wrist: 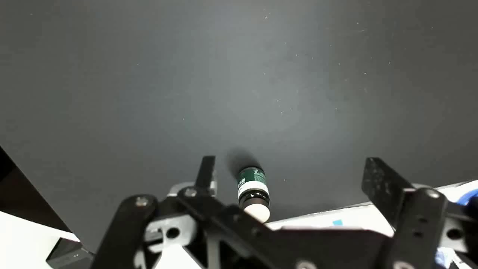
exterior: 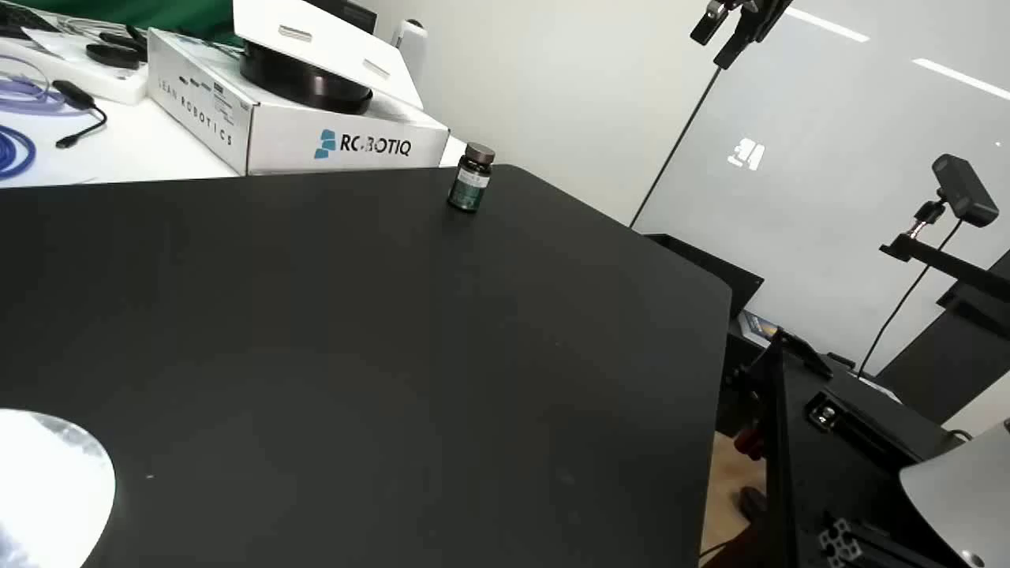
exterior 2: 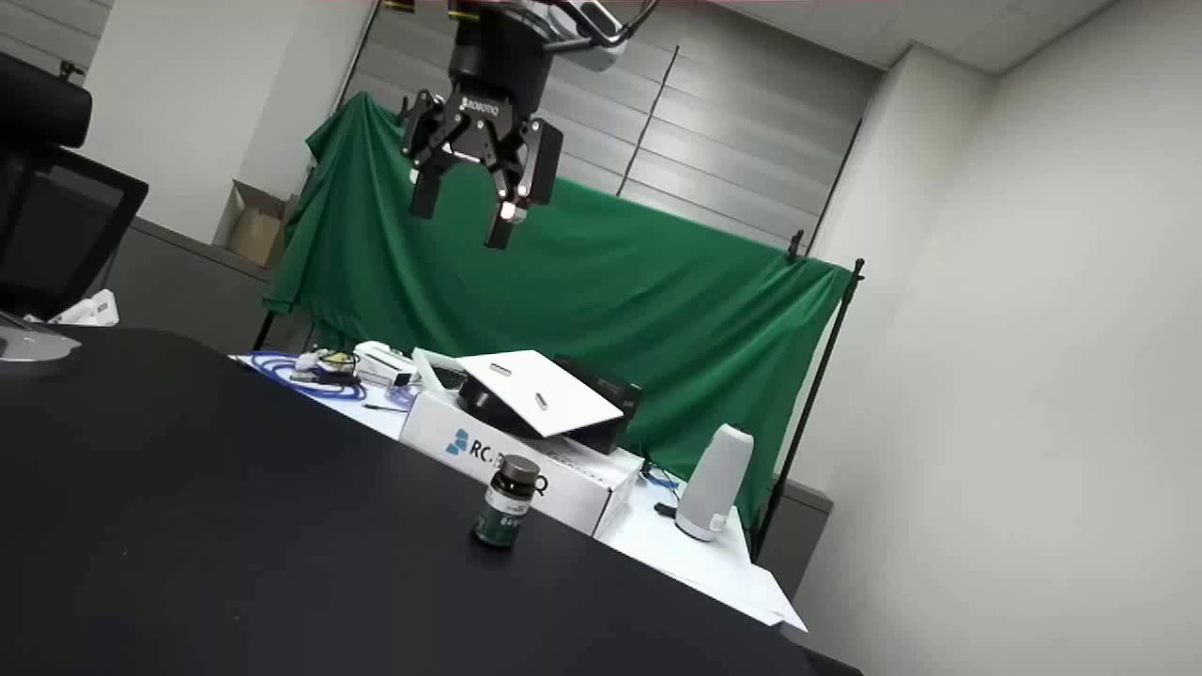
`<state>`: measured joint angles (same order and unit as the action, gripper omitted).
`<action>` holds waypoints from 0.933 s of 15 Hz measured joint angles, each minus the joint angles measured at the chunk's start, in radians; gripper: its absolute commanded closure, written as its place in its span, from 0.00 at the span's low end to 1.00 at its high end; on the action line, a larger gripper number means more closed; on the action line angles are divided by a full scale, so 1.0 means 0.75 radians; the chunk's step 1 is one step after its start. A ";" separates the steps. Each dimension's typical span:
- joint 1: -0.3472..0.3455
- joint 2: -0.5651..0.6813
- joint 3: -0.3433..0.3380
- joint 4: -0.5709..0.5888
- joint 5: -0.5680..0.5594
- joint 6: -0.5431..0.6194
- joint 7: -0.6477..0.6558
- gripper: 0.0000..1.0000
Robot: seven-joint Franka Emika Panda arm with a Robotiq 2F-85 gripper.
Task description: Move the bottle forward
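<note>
The gripper is hanging well above the table, its jaws standing wide apart, and it is grasping nothing. Below it and well apart from it, the bottle is standing upright on the table, close to an edge; in the wrist view it is showing between the two fingers, though nearer to the one on that picture's left. That offset is looking like the main worry: if the gripper ends up going straight down, the nearer finger could be landing on the cap or clipping the bottle's side, and so small a thing would probably be toppling. If one finger is touching first, the bottle may be skidding rather than settling into the grip, and with the edge so near, a skid that way could be carrying it off. Also lower than the gripper, just past that edge, the white box is sitting with a tilted white panel above it; a low swing there could be catching it. Which way forward lies is not showing, but a push towards the box would be running out of table quickly.
</note>
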<state>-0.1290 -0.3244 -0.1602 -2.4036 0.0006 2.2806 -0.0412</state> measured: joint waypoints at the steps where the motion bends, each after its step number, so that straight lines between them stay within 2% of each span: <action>1: 0.000 0.000 0.000 0.000 0.000 0.001 0.000 0.00; 11: 0.000 0.000 0.000 0.001 0.001 0.006 -0.010 0.00; 14: 0.011 0.056 0.000 0.056 0.024 0.007 -0.061 0.00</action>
<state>-0.1210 -0.2822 -0.1604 -2.3613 0.0188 2.2862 -0.0869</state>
